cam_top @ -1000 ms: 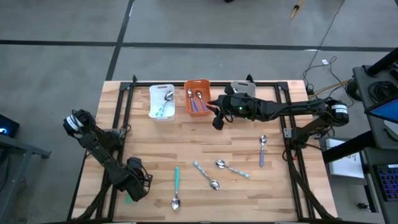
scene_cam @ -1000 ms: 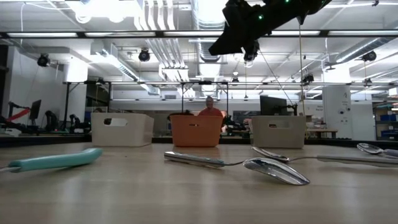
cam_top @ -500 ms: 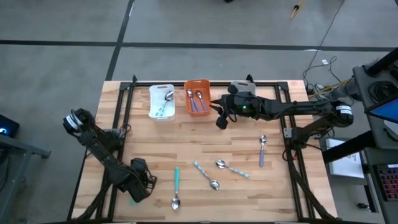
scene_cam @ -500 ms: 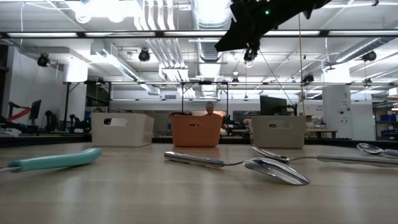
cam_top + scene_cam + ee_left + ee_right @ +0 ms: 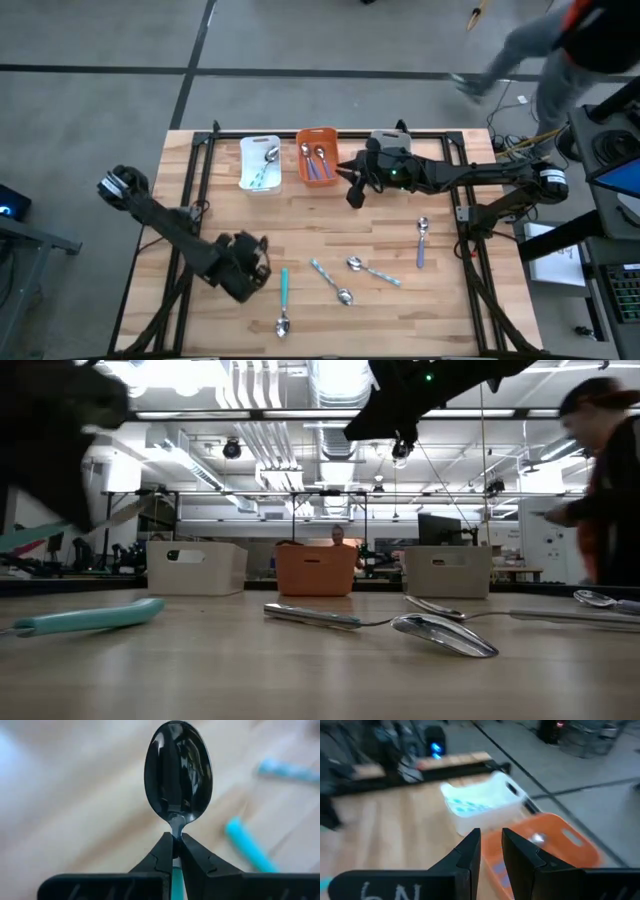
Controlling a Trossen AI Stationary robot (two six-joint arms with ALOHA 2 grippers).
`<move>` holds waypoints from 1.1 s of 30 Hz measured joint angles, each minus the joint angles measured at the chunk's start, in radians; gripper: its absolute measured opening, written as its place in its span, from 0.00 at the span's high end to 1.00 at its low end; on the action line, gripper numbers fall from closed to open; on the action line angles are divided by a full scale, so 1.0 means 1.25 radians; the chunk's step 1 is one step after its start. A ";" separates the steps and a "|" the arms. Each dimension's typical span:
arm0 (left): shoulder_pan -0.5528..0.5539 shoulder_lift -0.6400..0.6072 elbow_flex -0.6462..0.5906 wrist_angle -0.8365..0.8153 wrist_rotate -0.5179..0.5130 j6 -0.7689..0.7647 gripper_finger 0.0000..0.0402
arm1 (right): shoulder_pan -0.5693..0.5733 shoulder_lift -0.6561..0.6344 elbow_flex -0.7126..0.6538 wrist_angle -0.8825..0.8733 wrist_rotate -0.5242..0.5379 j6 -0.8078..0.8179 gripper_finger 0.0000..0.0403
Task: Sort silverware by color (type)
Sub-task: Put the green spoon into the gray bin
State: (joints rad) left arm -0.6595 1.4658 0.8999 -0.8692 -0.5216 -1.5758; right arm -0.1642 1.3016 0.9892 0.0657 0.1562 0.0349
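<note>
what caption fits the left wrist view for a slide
Left gripper shut on the neck of a teal-handled spoon, its bowl raised above the wooden table.

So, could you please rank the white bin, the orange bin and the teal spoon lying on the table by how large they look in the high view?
1. Orange bin and white bin: these look about alike, so I would not rank one over the other.
2. Teal spoon: nearly as long as either bin but far slimmer, clearly smallest.

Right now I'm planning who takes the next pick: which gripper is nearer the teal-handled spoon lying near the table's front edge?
Left. The left gripper, shut on a spoon, sits just beside the teal-handled spoon. The right gripper hangs far back by the orange bin.
</note>
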 joint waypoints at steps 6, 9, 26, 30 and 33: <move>0.135 -0.061 0.072 0.020 -0.152 0.356 0.99 | 0.001 0.061 -0.008 0.135 -0.178 0.131 0.76; 0.195 -0.076 0.120 0.046 -0.210 0.522 0.99 | 0.001 0.099 0.008 0.186 -0.192 0.175 0.70; 0.343 -0.060 0.195 0.031 -0.227 0.642 1.00 | 0.006 0.298 0.198 0.217 -0.216 0.245 0.49; 0.343 -0.060 0.160 0.028 -0.230 0.577 1.00 | 0.007 0.306 0.215 0.200 -0.215 0.245 0.49; 0.345 -0.060 0.132 0.027 -0.248 0.526 1.00 | 0.009 0.306 0.217 0.195 -0.206 0.245 0.49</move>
State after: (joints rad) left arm -0.2284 1.3903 1.0648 -0.8356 -0.8314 -0.9178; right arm -0.1530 1.6844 1.2608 0.3099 -0.1015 0.3414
